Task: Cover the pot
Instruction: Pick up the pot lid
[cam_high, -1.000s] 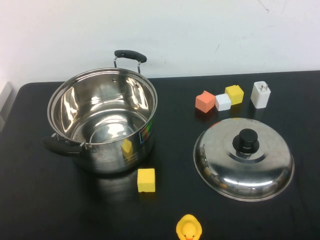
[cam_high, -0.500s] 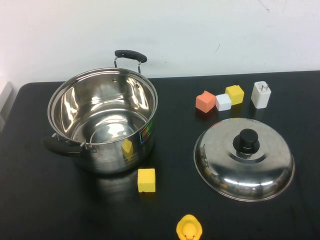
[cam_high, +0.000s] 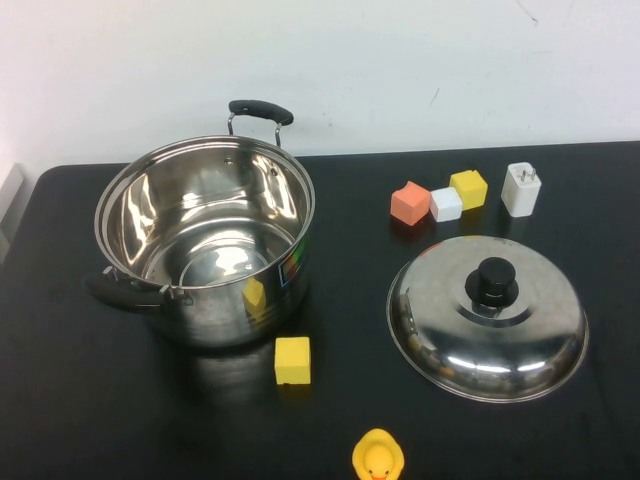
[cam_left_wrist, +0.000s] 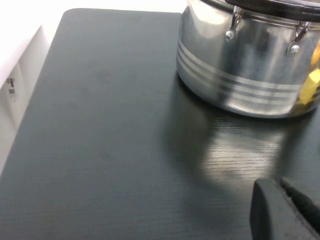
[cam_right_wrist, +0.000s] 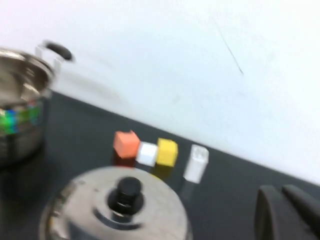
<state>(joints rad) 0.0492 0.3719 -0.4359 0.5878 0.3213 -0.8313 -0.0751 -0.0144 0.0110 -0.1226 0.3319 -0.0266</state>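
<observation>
Nothing's budging on the table since a second ago: pot (cam_high: 205, 245) sitting open at my left, lid (cam_high: 487, 318) lying well apart on the right. My right gripper (cam_right_wrist: 286, 212) and left gripper (cam_left_wrist: 284, 210) are hanging back off the table, fingers looking pressed together, so covering isn't started.

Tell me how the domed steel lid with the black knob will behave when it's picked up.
The domed steel lid looks rigid and polished, so its rim is probably slippery; the black knob seems the safer grip. Held there, it may swing or tilt. Neither the left gripper nor the right gripper touches it yet.
</observation>
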